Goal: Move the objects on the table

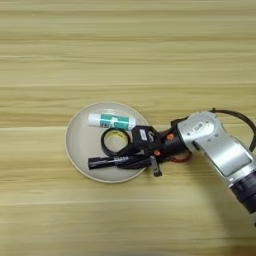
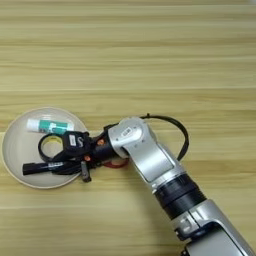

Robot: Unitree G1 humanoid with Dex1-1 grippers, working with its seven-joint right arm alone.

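The marker pen lies on the plate at your gripper, grip closed, so lifting carelessly could drag it over the rim.

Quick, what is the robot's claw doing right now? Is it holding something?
Right gripper: low over the plate, its black fingers around the black marker. They are squeezed shut.

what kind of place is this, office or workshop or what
Probably a lab or test bench, not a lived-in office: a bare wooden table, a round plate holding a glue stick, a tape ring and a black marker, with a robot arm reaching in.
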